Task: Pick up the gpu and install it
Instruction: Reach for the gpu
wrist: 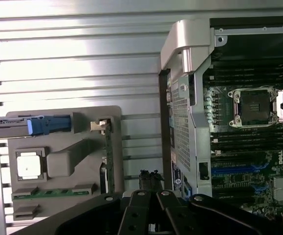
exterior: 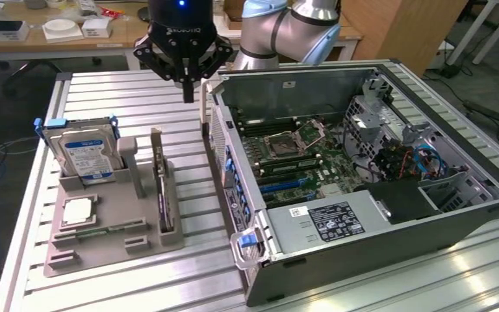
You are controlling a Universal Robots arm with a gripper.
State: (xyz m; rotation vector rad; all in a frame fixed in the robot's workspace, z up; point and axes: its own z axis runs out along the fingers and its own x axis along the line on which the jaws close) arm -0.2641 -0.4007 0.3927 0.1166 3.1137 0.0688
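Firstly, gripper [exterior: 188, 96]: black, two-fingered, hung fingers-down over the slatted metal table [exterior: 128, 97]. The fingers were seen pressed together, with nothing pinched between them. It was placed above the bare slats between the grey holder [exterior: 102, 250] and the open computer case [exterior: 379, 260], apart from both.

Gpu [exterior: 160, 179]: a thin card, stood on its long edge in a slot along the side of the holder nearest the case. It was untouched and not yet lifted.

Hard drive [exterior: 85, 156]: silver, with a blue-and-white label and a blue-tabbed carrier. It was stood upright at the holder's far end, to the exterior view's left of the gpu.

Processor [exterior: 76, 211]: laid flat in a recess of the holder.

Memory stick [exterior: 115, 227]: narrow and green, laid flat just beside the processor.

Motherboard [exterior: 288, 153]: exposed inside the case, with a processor socket [exterior: 282, 142] and blue slots [exterior: 277, 187] on view.

Power supply [exterior: 340, 221]: mounted at the near end of the case.

Step in hand: judged to be the approach stage of the pick-up, since the card was seated in its holder and nothing of it had been brought to the case.

Requirement noted: for a grasp, the fingers would need to be spread and the gripper carried over the card's upper edge. The fingers would have to be lined up across its thin section and kept clear of the holder's upright post [exterior: 128, 153].
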